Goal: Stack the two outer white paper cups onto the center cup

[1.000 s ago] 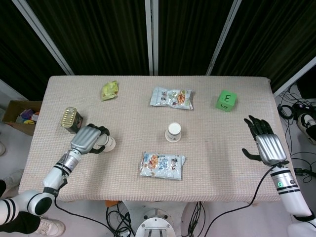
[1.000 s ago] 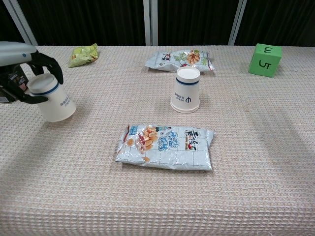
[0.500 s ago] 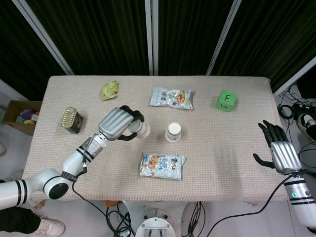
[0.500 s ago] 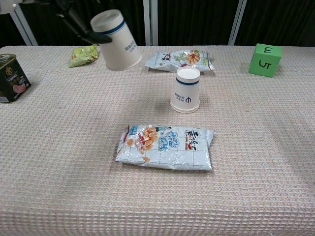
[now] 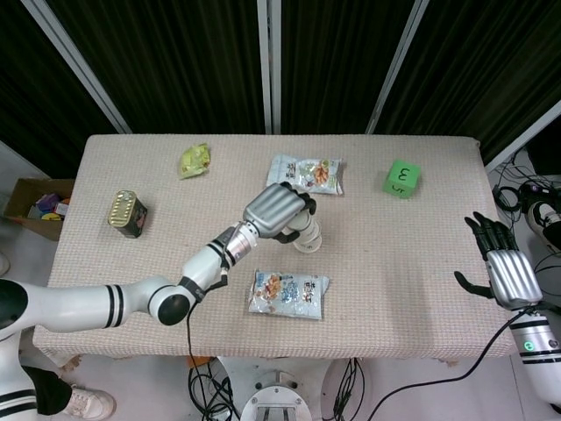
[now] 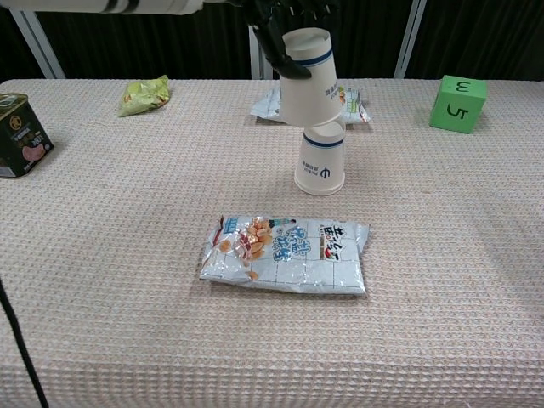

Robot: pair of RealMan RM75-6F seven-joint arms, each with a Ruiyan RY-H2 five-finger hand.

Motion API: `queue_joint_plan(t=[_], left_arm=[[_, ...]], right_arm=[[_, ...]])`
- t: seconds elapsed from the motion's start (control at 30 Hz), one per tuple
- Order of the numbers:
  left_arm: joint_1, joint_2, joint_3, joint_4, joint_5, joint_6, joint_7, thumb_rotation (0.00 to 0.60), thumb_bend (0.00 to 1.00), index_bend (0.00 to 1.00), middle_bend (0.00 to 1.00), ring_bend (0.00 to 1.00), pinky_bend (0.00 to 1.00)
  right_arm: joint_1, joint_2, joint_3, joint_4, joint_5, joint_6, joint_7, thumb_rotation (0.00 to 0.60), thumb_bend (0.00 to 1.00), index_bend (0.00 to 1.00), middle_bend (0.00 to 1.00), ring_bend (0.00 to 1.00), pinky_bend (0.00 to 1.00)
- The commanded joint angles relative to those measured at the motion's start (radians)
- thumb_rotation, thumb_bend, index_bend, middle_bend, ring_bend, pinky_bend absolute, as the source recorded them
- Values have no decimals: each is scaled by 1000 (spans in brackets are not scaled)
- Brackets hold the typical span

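The center white paper cup [image 6: 323,163] stands upside down mid-table, with a blue band near its top. My left hand [image 5: 279,209] grips a second white cup [image 6: 308,78], also mouth down and slightly tilted, right above it. In the chest view the held cup's rim overlaps the top of the center cup; I cannot tell whether they touch. From the head view, the hand hides part of the held cup. My right hand [image 5: 507,274] hangs open off the table's right edge, holding nothing.
A snack bag [image 6: 286,253] lies in front of the cups and another [image 5: 304,173] lies behind them. A green cube [image 6: 460,104] sits at the back right, a tin can [image 6: 19,134] at the left, a green packet [image 5: 195,159] at the back left.
My left hand has carried the cup from the left side of the table to right above the center cup. The right hand drew back slightly past the table's edge.
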Motion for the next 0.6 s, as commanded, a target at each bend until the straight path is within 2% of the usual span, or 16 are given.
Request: queue_joint_plan(t=[0.03,0.23,0.6], left_arm=[[-99,-60,28,68,-116,-8,65,600,379,406,418,431,284],[-172,-77,51,98,-207,-1,91,600,378,400,414,423,281],[-243,-71,111,120,-318,27,128,600,376,396,409,423,280]], right_arm=[[-2,0,2,4,1,-4,3,600,192,0,9,0,0],[-6,3,8,7,-8,-7,7,600,192,0,9,0,0],[-18,8,15,13,-20,-5,27,600,193,0,11,0,0]])
